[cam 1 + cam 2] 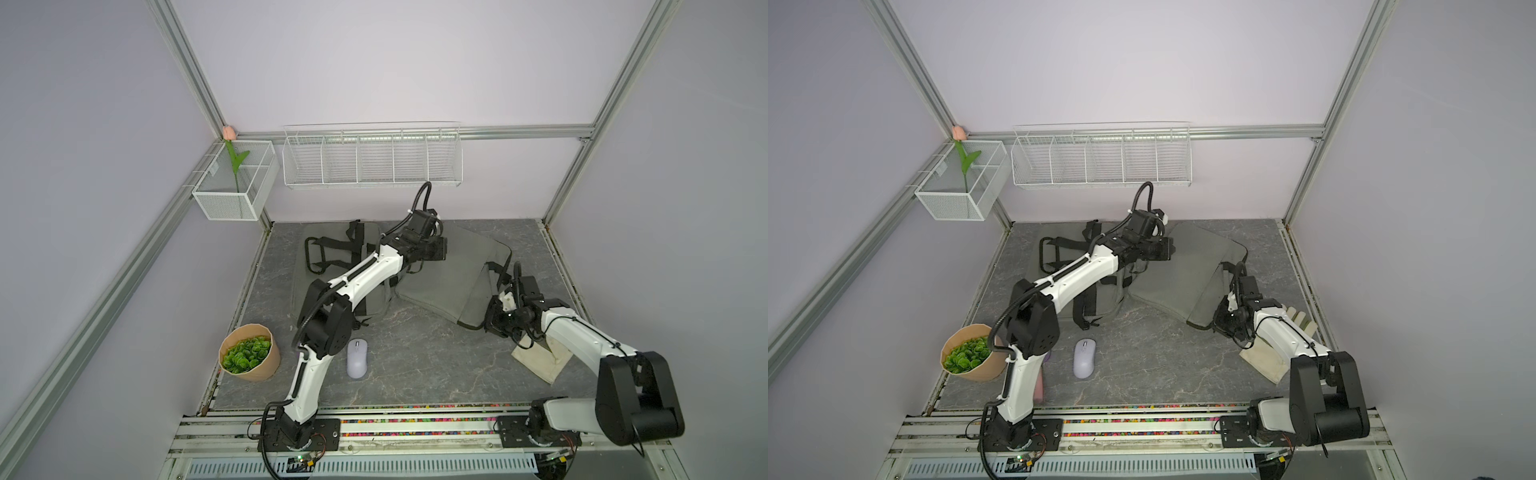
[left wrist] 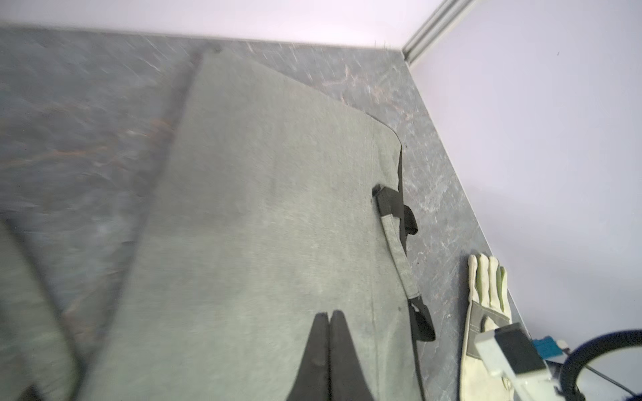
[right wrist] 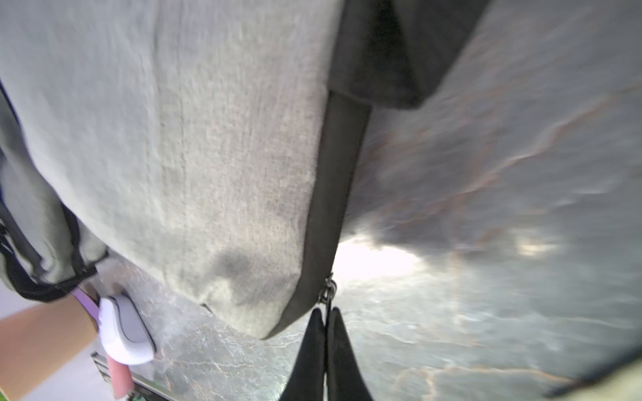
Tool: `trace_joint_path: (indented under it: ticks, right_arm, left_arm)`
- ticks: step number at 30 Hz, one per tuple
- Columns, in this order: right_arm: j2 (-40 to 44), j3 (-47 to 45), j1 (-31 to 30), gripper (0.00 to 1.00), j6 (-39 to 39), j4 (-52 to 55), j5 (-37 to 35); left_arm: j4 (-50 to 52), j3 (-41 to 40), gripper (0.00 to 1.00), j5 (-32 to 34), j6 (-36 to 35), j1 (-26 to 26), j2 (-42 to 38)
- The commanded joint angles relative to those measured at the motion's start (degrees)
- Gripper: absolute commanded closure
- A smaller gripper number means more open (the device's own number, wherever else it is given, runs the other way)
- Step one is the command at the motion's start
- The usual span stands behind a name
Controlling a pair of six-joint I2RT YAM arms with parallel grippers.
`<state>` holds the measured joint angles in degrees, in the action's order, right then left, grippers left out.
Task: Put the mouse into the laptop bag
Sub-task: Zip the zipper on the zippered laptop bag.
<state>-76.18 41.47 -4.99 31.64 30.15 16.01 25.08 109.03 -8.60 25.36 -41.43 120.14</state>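
The pale lilac mouse (image 1: 357,358) (image 1: 1084,358) lies on the dark marble table near the front, just right of the left arm; the right wrist view shows it too (image 3: 125,333). The flat grey laptop bag (image 1: 449,274) (image 1: 1183,270) lies at the back right, its handle towards the right. My left gripper (image 2: 329,314) is shut and empty, hovering over the bag's top face (image 2: 260,208). My right gripper (image 3: 326,310) (image 1: 492,324) is at the bag's near right corner, shut on the zipper pull (image 3: 328,288).
A grey backpack (image 1: 328,266) with black straps lies back left, partly under the left arm. A cream work glove (image 1: 540,357) (image 2: 486,295) lies under the right arm. A paper pot of green plants (image 1: 249,353) stands front left. Wire baskets (image 1: 372,158) hang on the walls.
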Motion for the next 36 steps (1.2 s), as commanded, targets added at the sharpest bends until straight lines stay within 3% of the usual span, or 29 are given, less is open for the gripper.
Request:
trace_joint_path:
  ticks: [1, 7, 16, 27, 32, 36]
  right_arm:
    - [1.4, 0.6, 4.3, 0.93, -3.2, 1.6, 0.8]
    - [-1.9, 2.6, 6.6, 0.93, -7.1, 3.0, -2.3]
    - [-2.4, -0.7, 5.3, 0.93, -8.3, 2.1, -5.2]
    - [-2.0, -0.2, -16.3, 0.93, -2.2, 6.1, -13.9]
    - [-1.8, 1.0, -20.8, 0.93, 2.1, 2.6, -13.2]
    - [-3.0, 4.3, -18.2, 0.93, 2.3, 1.3, -13.1]
  left_arm:
    - [0.2, -6.8, 1.0, 2.6, -1.4, -0.8, 0.4]
    - [0.6, -13.4, 1.0, -0.1, 0.8, -2.3, 1.0]
    - [2.0, -20.3, 1.0, 2.4, 2.0, -3.0, 1.0]
    - [-0.1, -21.5, 1.0, -0.1, 5.0, -6.1, 5.5]
    - [-1.1, -23.4, 1.0, -1.0, 5.8, -6.5, 5.9]
    - [-2.3, -26.6, 1.0, -1.2, 6.4, -6.6, 4.7]
